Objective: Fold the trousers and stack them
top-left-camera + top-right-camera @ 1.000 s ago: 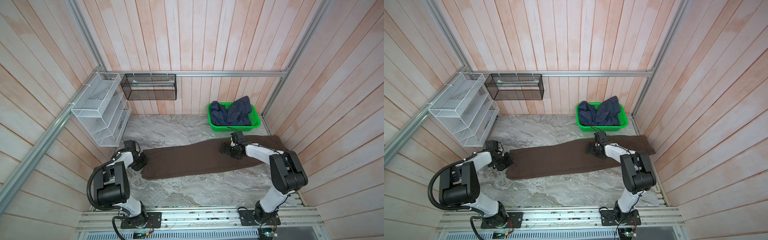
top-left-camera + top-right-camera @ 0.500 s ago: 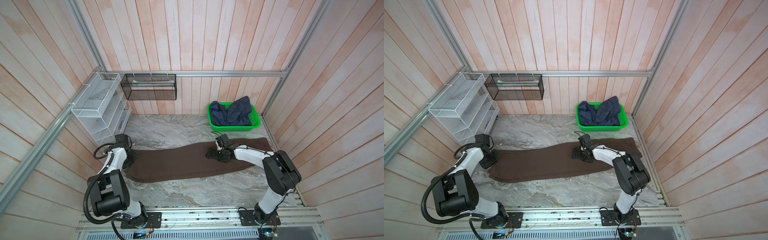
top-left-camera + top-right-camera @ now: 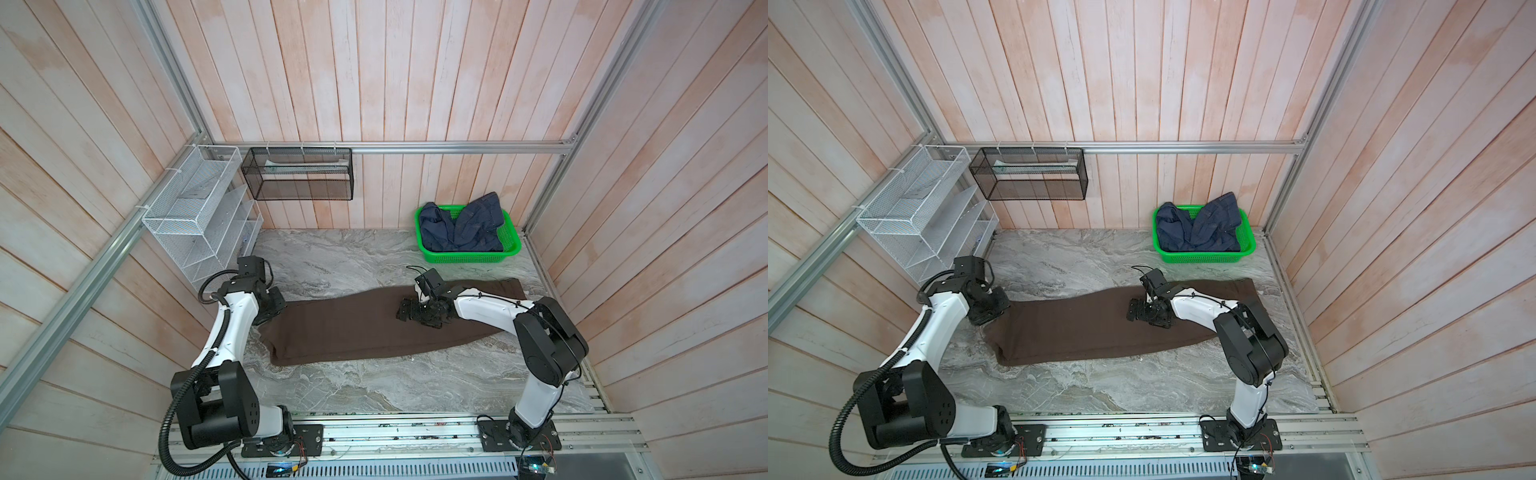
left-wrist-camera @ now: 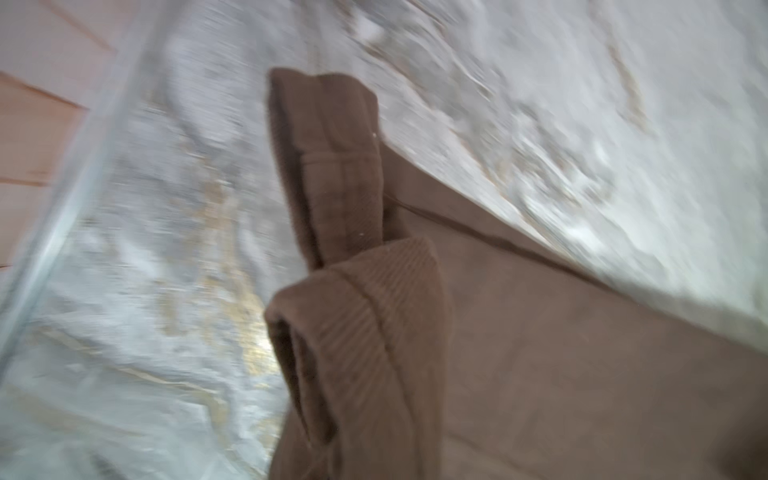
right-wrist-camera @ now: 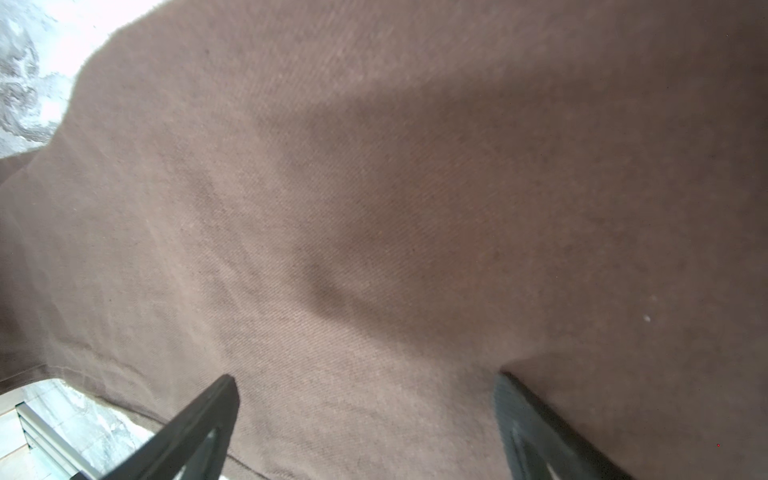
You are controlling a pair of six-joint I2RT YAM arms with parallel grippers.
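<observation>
the trousers (image 3: pixel 353 332) lie flat and lengthwise across the middle of the marble tabletop (image 3: pixel 357 390), as both top views show. behind them, in the far right corner, a green basket (image 3: pixel 469 257) holds a crumpled navy garment (image 3: pixel 457 230), apart from the brown cloth. a white wire rack (image 3: pixel 195 216) hangs on the left wall just behind the left gripper (image 3: pixel 274 308), and a black mesh basket (image 3: pixel 299 178) hangs on the back wall. the left gripper sits at the left end of the trousers, clamped on that end. the left wrist view is blurred and shows the ribbed edge of the cloth bunched and lifted off the marble, with the fingertips out of frame. the right gripper (image 3: pixel 407 312) rests on the cloth right of the middle, jaws spread wide and holding nothing, and its fingers (image 5: pixel 199 428) lie against the fabric. the right forearm (image 3: pixel 486 309) crosses over the right part of the trousers and hides a strip of them. whether the two legs lie one on the other cannot be told.
</observation>
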